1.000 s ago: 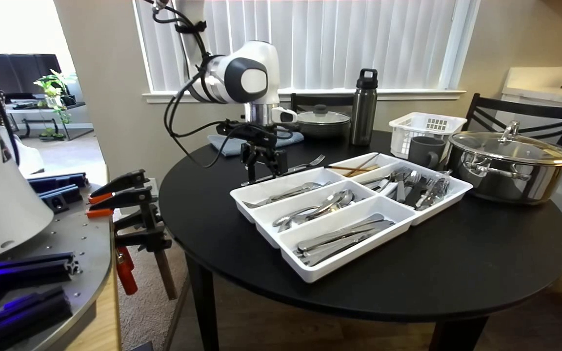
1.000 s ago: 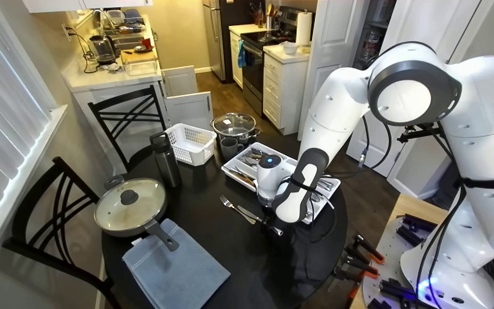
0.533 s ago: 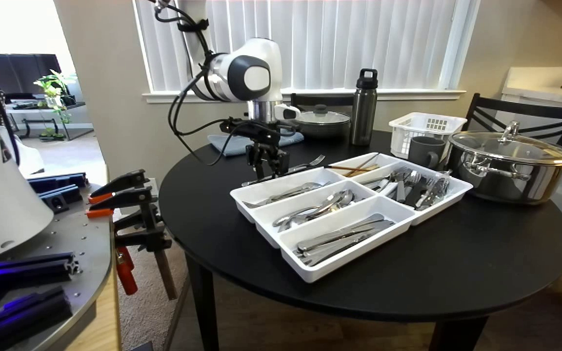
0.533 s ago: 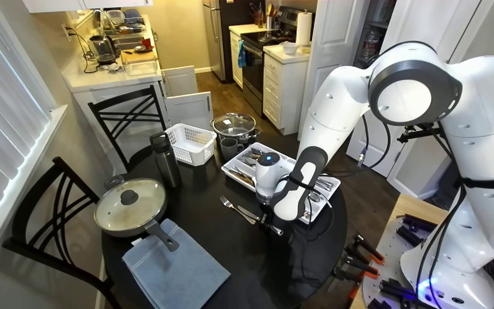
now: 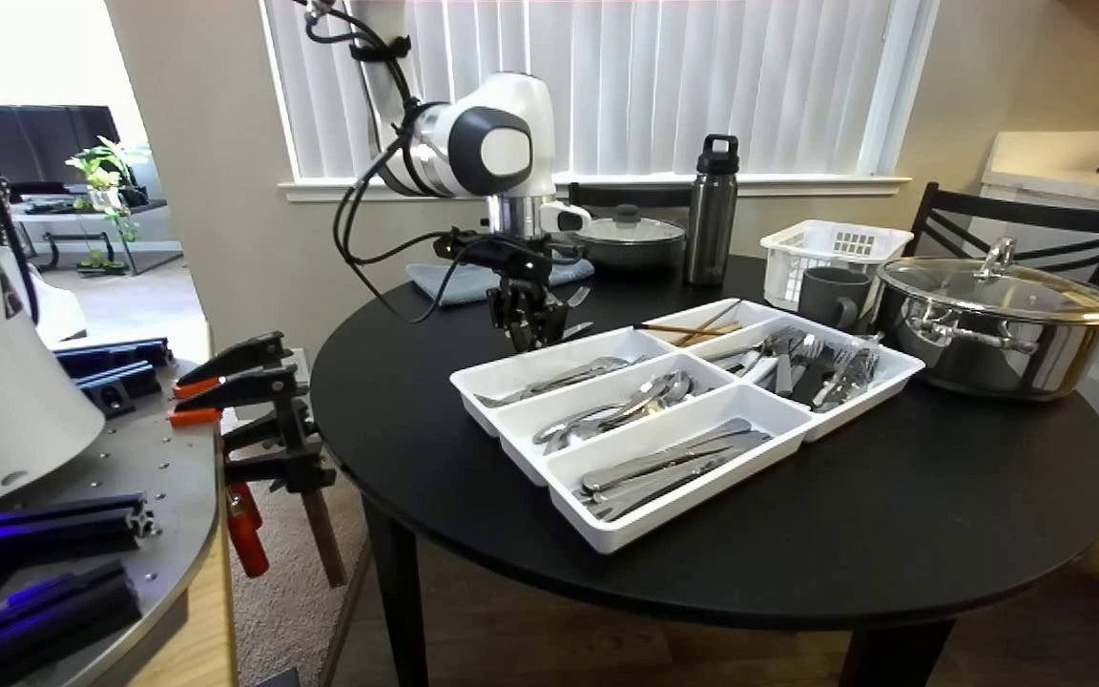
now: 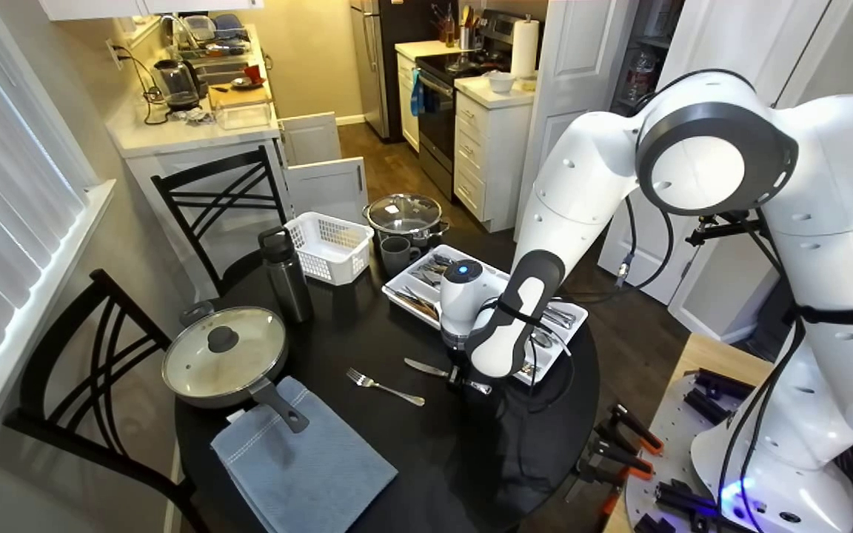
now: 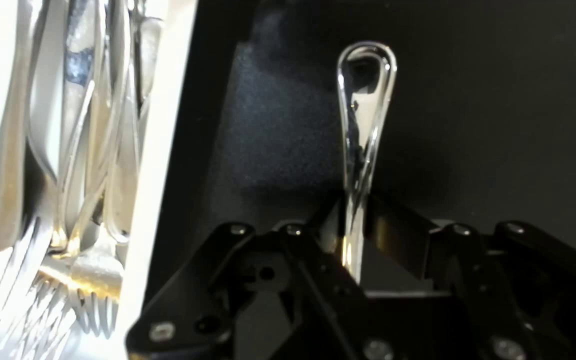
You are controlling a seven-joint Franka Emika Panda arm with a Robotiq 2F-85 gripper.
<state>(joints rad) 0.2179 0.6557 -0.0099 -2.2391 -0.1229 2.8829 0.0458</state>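
My gripper [image 7: 355,215] is low over the black round table [image 5: 893,534], its fingers pressed close on both sides of a shiny metal knife handle [image 7: 365,115]. In an exterior view the knife's blade [image 6: 424,366] sticks out beyond the gripper [image 6: 456,376], and its handle end shows on the opposite side. A fork [image 6: 386,387] lies apart on the table, left of the knife. Beside the gripper [image 5: 530,334] stands a white cutlery tray [image 5: 702,487], its compartments filled with forks, spoons and knives. The lower part of the handle is hidden behind a finger in the wrist view.
A lidded pan [image 6: 212,355] stands by a folded blue cloth [image 6: 308,459]. Farther along are a dark bottle [image 6: 289,277], a white basket [image 6: 330,255], a grey mug [image 6: 397,255] and a steel pot [image 5: 998,339]. Black chairs [image 6: 101,370] flank the table.
The jaws have closed onto the knife while the gripper shifted slightly. The fork, which lay against the knife, has slid away to the left, and the knife has turned a little.
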